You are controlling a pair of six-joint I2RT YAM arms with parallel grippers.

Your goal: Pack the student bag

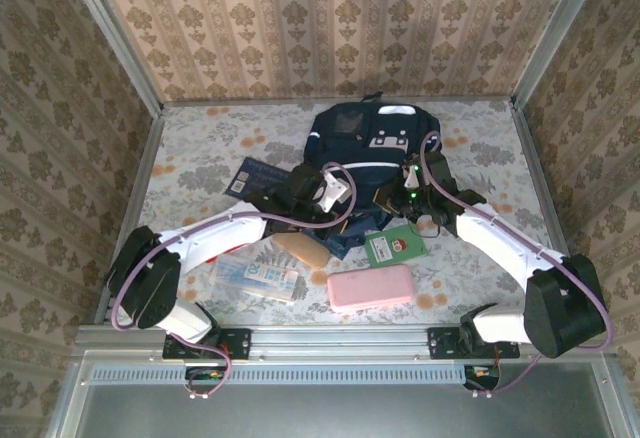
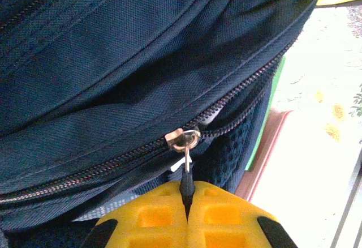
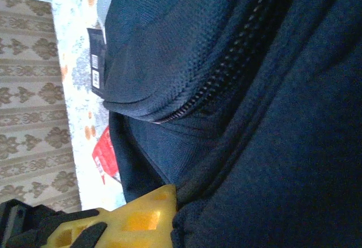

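Student bag (image 1: pixel 362 136) lies at far middle of tabletop (image 1: pixel 200 148), between both arms. Left hand (image 2: pixel 186 197) pressed together, pinching zipper pull (image 2: pixel 185 146) on bag's zip. Right hand (image 1: pixel 405 206) against bag fabric; spread or closed, cannot tell. Pink case (image 1: pixel 370 287) near front edge.

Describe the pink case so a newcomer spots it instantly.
Find the navy student bag far-centre on the table, then come toward the near edge. The pink case lies flat there, just nearer than the green card; nothing else is pink.
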